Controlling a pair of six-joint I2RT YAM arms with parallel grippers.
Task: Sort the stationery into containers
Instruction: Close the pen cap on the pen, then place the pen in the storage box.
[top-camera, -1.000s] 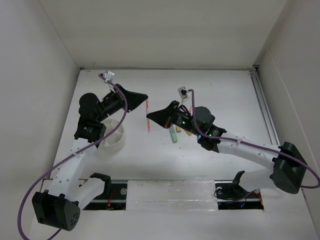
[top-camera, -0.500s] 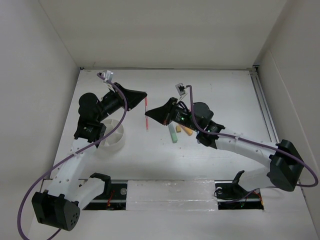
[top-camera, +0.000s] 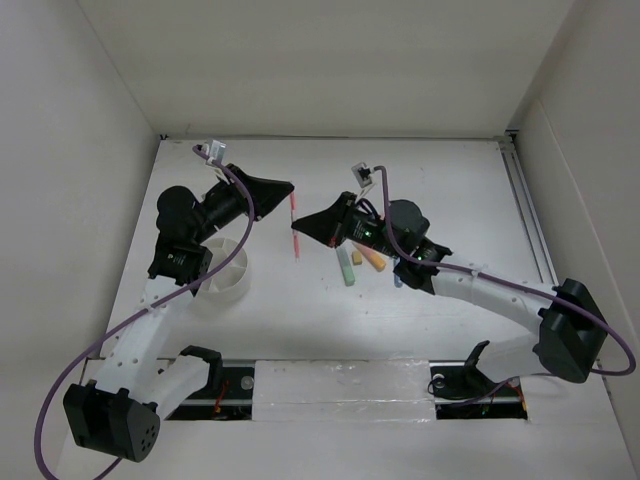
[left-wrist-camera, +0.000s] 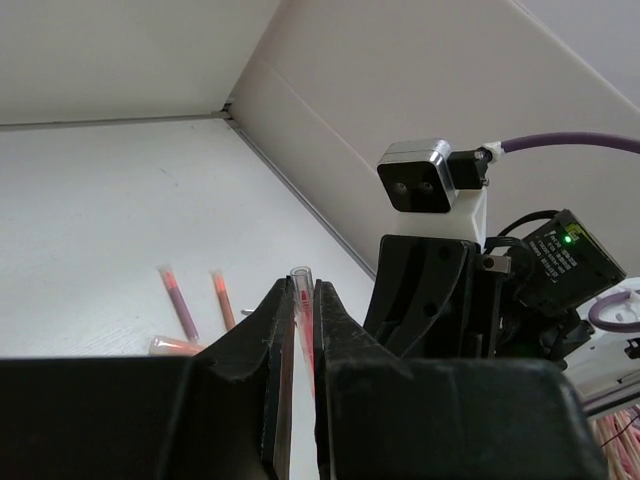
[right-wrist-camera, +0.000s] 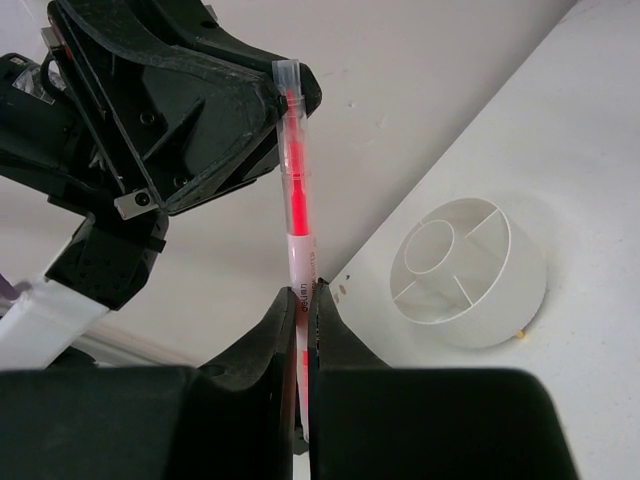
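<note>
You are mid-handover. The red pen (top-camera: 295, 225) is held off the table, with the left gripper (top-camera: 289, 189) clamped on its capped end and the right gripper (top-camera: 298, 232) clamped lower down. The white divided tub (top-camera: 232, 283) sits by your left arm. Next, likely open the left jaws and close them again, open the right jaws, then carry the pen left into a compartment.

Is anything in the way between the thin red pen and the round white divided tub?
Nothing lies on the table between the thin red pen and the round white divided plastic tub. Both the left gripper and right gripper clamp the pen, and the left arm's wrist overhangs the tub's far side.
</note>
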